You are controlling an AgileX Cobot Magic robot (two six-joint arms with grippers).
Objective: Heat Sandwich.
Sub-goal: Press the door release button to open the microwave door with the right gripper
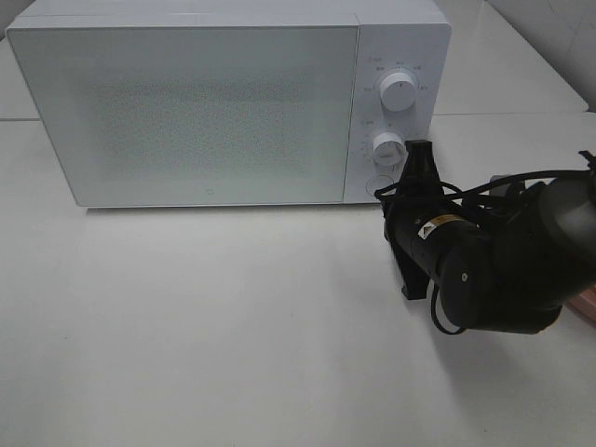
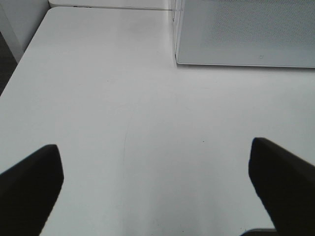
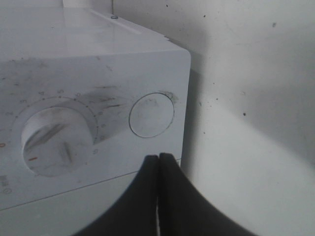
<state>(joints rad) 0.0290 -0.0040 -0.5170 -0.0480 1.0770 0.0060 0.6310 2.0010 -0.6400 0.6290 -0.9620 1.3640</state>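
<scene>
The sandwich is out of view. The white microwave point(image 1: 205, 102) stands at the back of the table with its door closed. My right gripper point(image 1: 419, 147) is shut and empty, its tips just in front of the control panel, below the lower dial point(image 1: 388, 146). In the right wrist view the closed fingertips point(image 3: 158, 158) point just below the round button point(image 3: 151, 114), beside the lower dial point(image 3: 54, 140). My left gripper point(image 2: 153, 145) is open and empty above bare table, with the microwave's front corner point(image 2: 176, 49) ahead of it.
The upper dial point(image 1: 399, 93) sits above the lower one. A pinkish-brown sliver point(image 1: 587, 307) shows at the right edge behind the right arm. The white table point(image 1: 233, 326) stretches in front of the microwave. The table's left edge point(image 2: 10, 73) shows in the left wrist view.
</scene>
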